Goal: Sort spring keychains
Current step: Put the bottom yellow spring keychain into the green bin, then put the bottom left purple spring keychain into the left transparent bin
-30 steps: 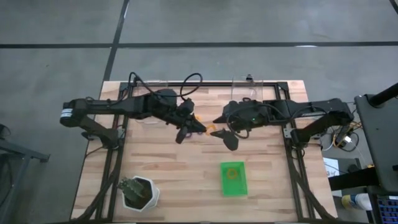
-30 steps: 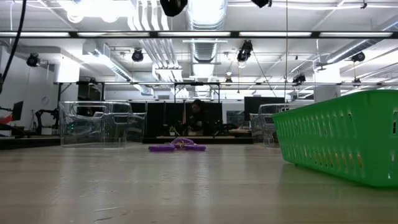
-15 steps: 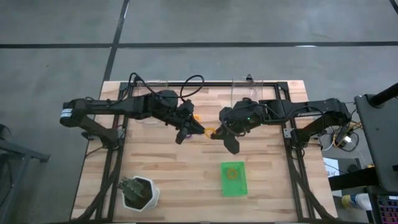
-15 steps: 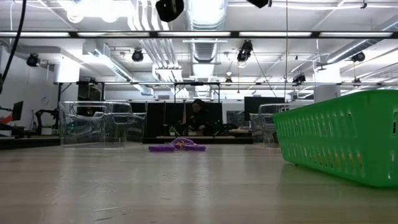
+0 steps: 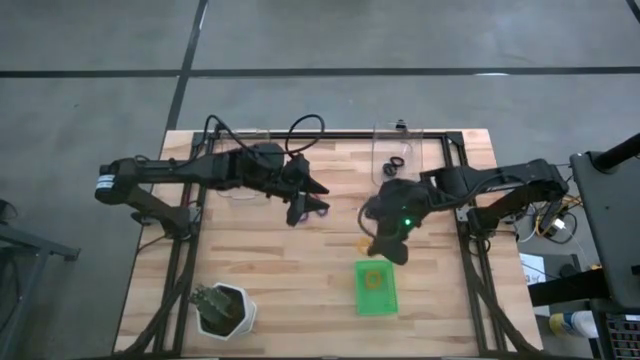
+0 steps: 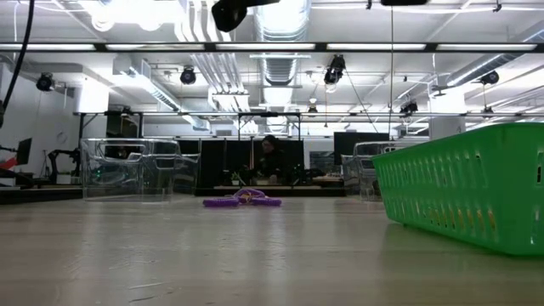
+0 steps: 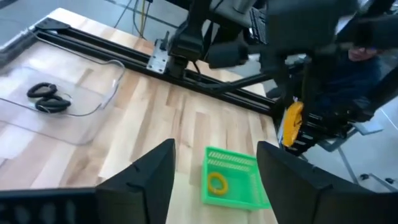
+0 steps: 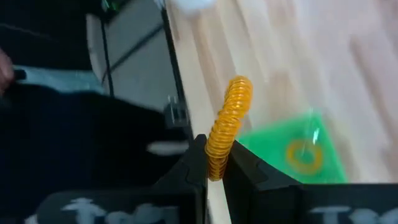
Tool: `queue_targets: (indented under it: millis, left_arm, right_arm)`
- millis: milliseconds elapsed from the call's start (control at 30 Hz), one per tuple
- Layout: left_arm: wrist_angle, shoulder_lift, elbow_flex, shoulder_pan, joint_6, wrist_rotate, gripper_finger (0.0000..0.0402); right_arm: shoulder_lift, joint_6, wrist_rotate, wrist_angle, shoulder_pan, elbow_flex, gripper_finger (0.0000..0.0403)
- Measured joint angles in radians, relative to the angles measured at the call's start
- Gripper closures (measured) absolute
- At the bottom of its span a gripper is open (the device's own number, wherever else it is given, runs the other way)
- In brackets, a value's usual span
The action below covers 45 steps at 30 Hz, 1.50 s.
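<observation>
My right gripper (image 5: pixel 374 243) is shut on an orange-yellow spring keychain (image 8: pixel 231 122) and hangs just beyond the far end of the green tray (image 5: pixel 388 300). Another orange keychain (image 5: pixel 375 277) lies flat in that tray. My left gripper (image 5: pixel 310 203) stands open with nothing between its fingers over the table's middle, left of the right arm. A purple keychain (image 6: pixel 242 201) lies on the table. Two black keychains (image 7: pixel 46 98) lie in the clear bin (image 5: pixel 398 148) at the far right. My right gripper pinches the orange keychain's lower end (image 8: pixel 216 163) between its two fingers. The coil stands out past the fingertips and curves at its free end (image 8: pixel 240 87). It is lifted clear of the table, above the tray's far end.
A second clear bin (image 5: pixel 238 160) stands at the far left. A white pot with a plant (image 5: pixel 225 310) sits at the near left corner. Black frame rails run along the table's far edge and both sides.
My right gripper has shut on the orange keychain that my left gripper held over the table's middle. My left gripper has opened and let go. The right gripper has carried the keychain toward the near edge, up to the green tray.
</observation>
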Motion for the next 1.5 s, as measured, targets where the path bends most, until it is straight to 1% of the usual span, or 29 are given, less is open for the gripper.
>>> queue_targets:
  millis: [133, 233, 300, 467, 600, 700, 767, 833, 900, 1000, 1100, 1200, 1367, 1500]
  left_arm:
    - [-0.001, -0.002, 0.0, 0.01, 0.0, 0.001, 0.0182]
    - [-0.003, -0.002, 0.0, 0.016, 0.001, 0.001, 0.0181]
    - [-0.005, -0.002, 0.0, 0.02, 0.003, 0.001, 0.0181]
    - [-0.013, -0.003, 0.001, 0.03, 0.013, 0.001, 0.0181]
    - [-0.013, -0.004, 0.002, 0.037, 0.022, 0.001, 0.0181]
    - [-0.02, -0.004, 0.002, 0.045, 0.023, 0.002, 0.0181]
    - [-0.019, -0.004, 0.002, 0.049, 0.023, 0.001, 0.0181]
    - [-0.019, -0.004, 0.002, 0.052, 0.023, 0.001, 0.0181]
    - [-0.019, -0.004, 0.002, 0.055, 0.021, 0.001, 0.0181]
    - [-0.026, -0.005, 0.002, 0.056, 0.018, 0.002, 0.0181]
    - [-0.04, -0.007, 0.002, 0.057, 0.017, 0.002, 0.0181]
    - [-0.046, -0.01, 0.002, 0.057, 0.018, 0.002, 0.0181]
    - [-0.05, -0.015, 0.002, 0.065, 0.018, 0.002, 0.0181]
    - [-0.068, -0.016, 0.002, 0.076, 0.012, 0.001, 0.0181]
  right_arm:
    - [0.03, 0.045, -0.054, -0.137, 0.037, -0.001, 0.0383]
    - [0.072, 0.044, -0.096, -0.226, 0.055, -0.002, 0.0383]
    - [0.109, 0.024, -0.098, -0.251, 0.061, -0.006, 0.0383]
    - [0.244, -0.071, -0.105, -0.252, 0.064, -0.011, 0.0383]
    - [0.361, -0.176, -0.182, -0.279, 0.064, -0.011, 0.0383]
    - [0.43, -0.256, -0.205, -0.278, 0.064, -0.011, 0.0383]
    - [0.47, -0.293, -0.248, -0.278, 0.064, -0.011, 0.0383]
    - [0.512, -0.332, -0.263, -0.275, 0.062, -0.011, 0.0382]
    - [0.55, -0.372, -0.281, -0.277, 0.062, -0.012, 0.0374]
    - [0.596, -0.382, -0.32, -0.274, 0.061, -0.01, 0.0356]
    - [0.604, -0.39, -0.356, -0.256, 0.061, -0.009, 0.0329]
    - [0.582, -0.378, -0.359, -0.244, 0.06, -0.005, 0.0295]
    - [0.49, -0.319, -0.358, -0.251, 0.049, 0.004, 0.0241]
    - [0.39, -0.253, -0.329, -0.243, 0.033, 0.012, 0.0217]
